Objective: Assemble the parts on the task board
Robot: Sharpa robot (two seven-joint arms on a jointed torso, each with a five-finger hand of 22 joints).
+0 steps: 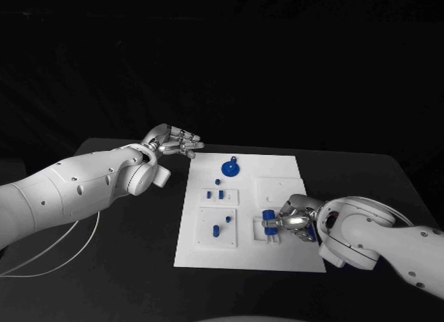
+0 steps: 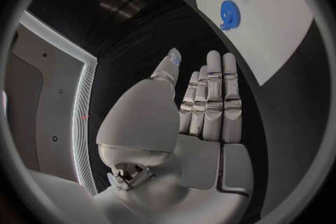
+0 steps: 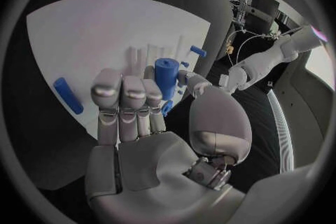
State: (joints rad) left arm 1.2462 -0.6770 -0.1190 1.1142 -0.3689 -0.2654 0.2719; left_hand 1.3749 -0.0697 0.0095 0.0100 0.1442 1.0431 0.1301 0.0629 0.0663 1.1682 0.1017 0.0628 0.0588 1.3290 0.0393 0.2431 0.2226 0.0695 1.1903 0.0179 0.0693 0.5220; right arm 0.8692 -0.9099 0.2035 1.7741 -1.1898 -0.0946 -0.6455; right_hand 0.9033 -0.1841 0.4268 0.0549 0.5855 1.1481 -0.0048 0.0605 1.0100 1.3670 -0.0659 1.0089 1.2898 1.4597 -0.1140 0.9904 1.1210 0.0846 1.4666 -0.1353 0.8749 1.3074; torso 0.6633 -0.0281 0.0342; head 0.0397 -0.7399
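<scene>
Over the task board (image 1: 280,174), the right hand (image 1: 298,218) pinched a blue cylinder (image 3: 167,75) upright. It needed lowering straight into its socket. Off the board, the left hand (image 1: 174,142) hovered wide, holding nothing.

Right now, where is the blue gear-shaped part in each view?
Head view: blue gear at the far end of the task board, right of the left hand.
Left wrist view: gear beyond the fingertips.
Right wrist view: cannot make it out.
Shared landmark: the task board.
</scene>
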